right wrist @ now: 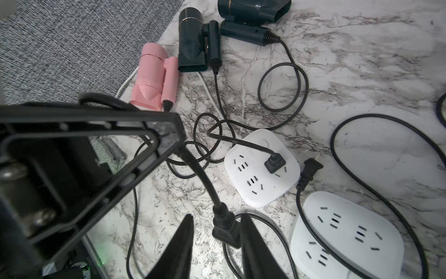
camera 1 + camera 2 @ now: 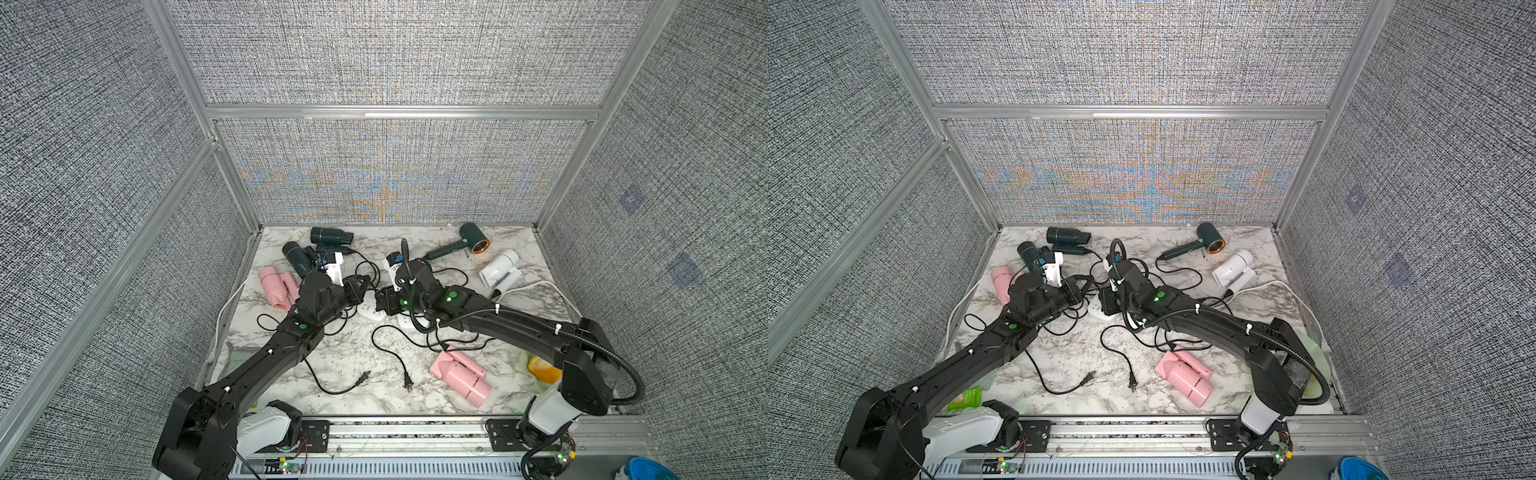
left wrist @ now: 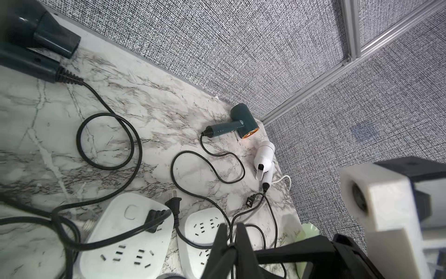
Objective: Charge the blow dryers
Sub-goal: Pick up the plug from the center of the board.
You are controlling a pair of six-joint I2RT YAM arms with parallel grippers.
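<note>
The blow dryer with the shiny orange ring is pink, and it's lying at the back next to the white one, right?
It isn't pink. The blow dryer with the shiny orange ring is dark teal, as both top views show, and it's lying at the back next to the white one.

We find the tabletop (image 2: pixel 515 257) white marble, veined in grey and black. Along its far edge lie two dark teal dryers (image 2: pixel 330 235); toward the far right corner a third teal dryer (image 2: pixel 471 233) wears a copper ring, next to a white dryer (image 2: pixel 500 266). A pink dryer (image 2: pixel 274 284) sits by the left edge, a second pink dryer (image 2: pixel 461 376) nearer the front edge. The socket blocks (image 1: pixel 277 187) are white with black slots. Each dryer cord (image 3: pixel 79 140) is black, as are both arms (image 2: pixel 257 365). The walls (image 2: pixel 395 62) are speckled grey weave.
</note>
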